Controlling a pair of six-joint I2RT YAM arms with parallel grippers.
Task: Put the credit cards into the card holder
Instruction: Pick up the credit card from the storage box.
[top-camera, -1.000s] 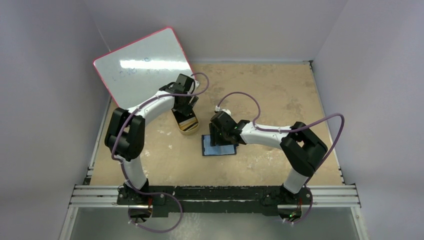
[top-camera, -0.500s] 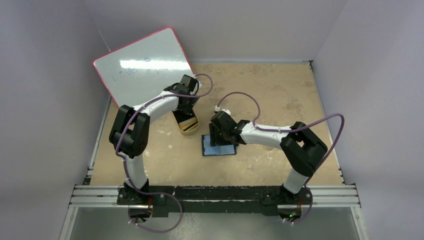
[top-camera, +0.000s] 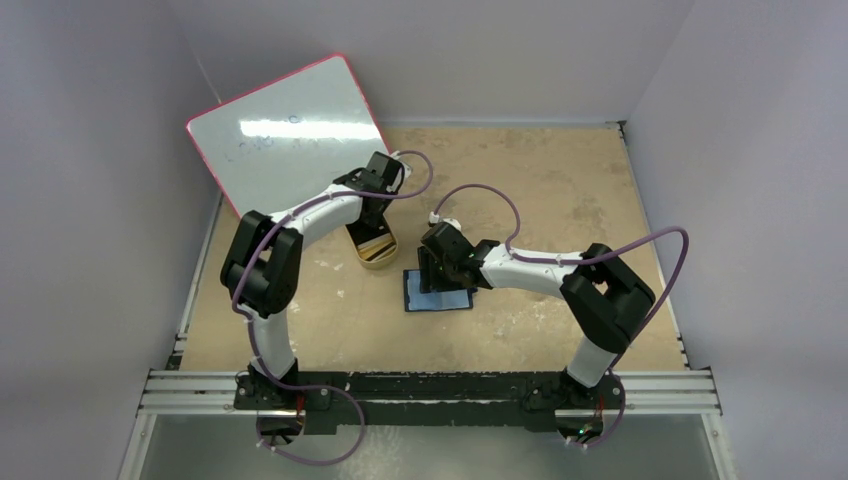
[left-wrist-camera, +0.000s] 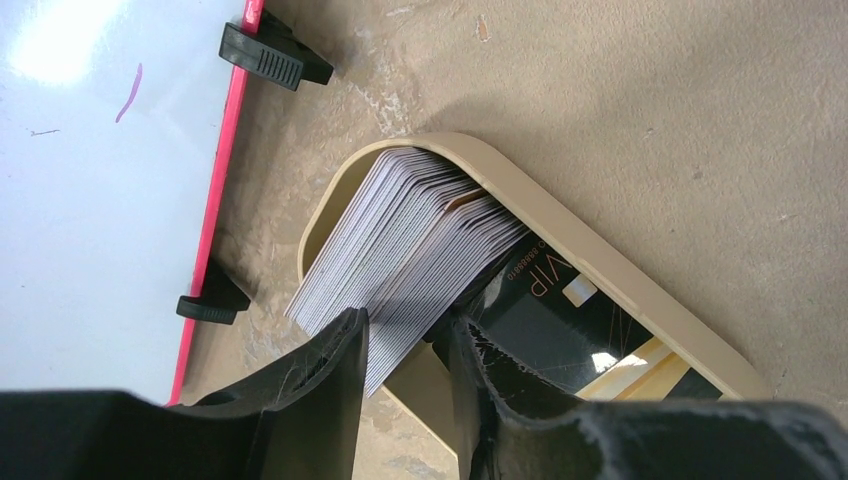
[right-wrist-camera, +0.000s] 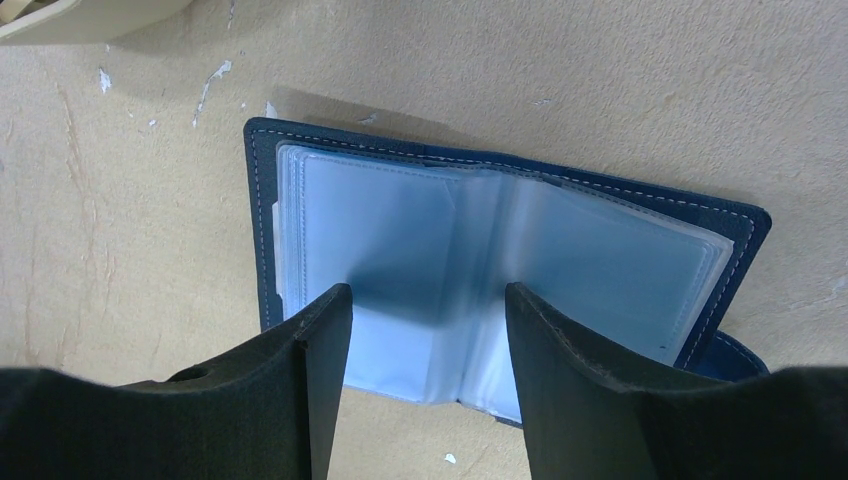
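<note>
The credit cards (left-wrist-camera: 410, 240) stand as a thick stack of grey-edged cards inside a gold oval tin (left-wrist-camera: 600, 260), with a black card (left-wrist-camera: 560, 320) lying flat beside them. My left gripper (left-wrist-camera: 405, 330) reaches down into the tin (top-camera: 377, 255), and its open jaws straddle the lower corner of the stack with a small gap at the right finger. The card holder (right-wrist-camera: 600, 260), a navy wallet, lies open on the table with its light blue pockets facing up. My right gripper (right-wrist-camera: 428, 300) hovers open and empty just above its middle fold. The card holder also shows in the top view (top-camera: 437, 297).
A whiteboard (top-camera: 285, 135) with a red rim leans at the back left, close behind the tin, on black clip feet (left-wrist-camera: 270, 55). The tin's edge (right-wrist-camera: 60, 20) lies just beyond the wallet's far left corner. The table (top-camera: 560, 190) is tan board with grey walls around it.
My left arm has turned its wrist a little, keeping the fingers over the tin's card stack. The right arm and the wallet have not moved.
</note>
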